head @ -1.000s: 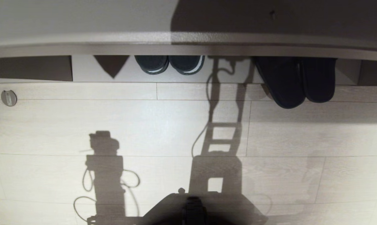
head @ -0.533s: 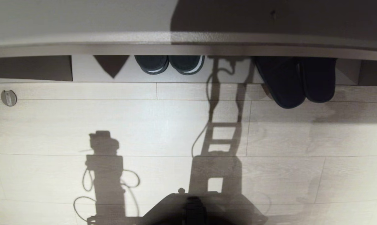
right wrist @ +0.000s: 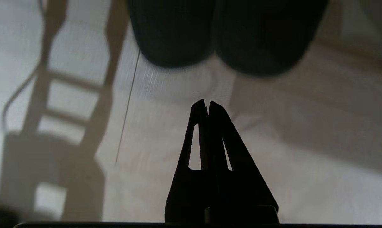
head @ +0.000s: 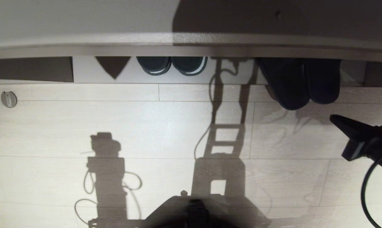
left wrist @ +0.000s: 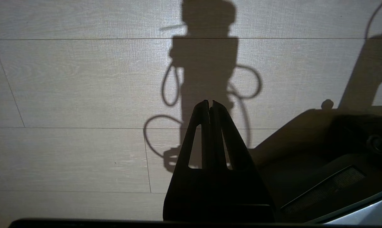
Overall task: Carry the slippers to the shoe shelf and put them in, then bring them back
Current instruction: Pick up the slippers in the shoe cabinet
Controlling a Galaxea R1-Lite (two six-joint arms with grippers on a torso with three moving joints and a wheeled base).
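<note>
**A:** so what's the layout? The pale plank floor (head: 165, 126) fills most of the head view, with the shoe shelf (head: 191, 47) running along the far edge.

**B:** yep. The slippers (head: 300, 84) sit side by side at the shelf's right part, rounded ends sticking out over the floor boards. Further left there's another dark pair with a white stripe (head: 172, 65), tucked under the overhang.

**A:** and the arms?

**B:** right gripper (head: 335, 119) comes in from the right edge, near the slippers but apart from them, fingers pressed together on nothing. Left gripper (left wrist: 210, 103) hangs over bare floor beside the robot's base (left wrist: 320, 152), fingers also pressed together, empty.
</note>
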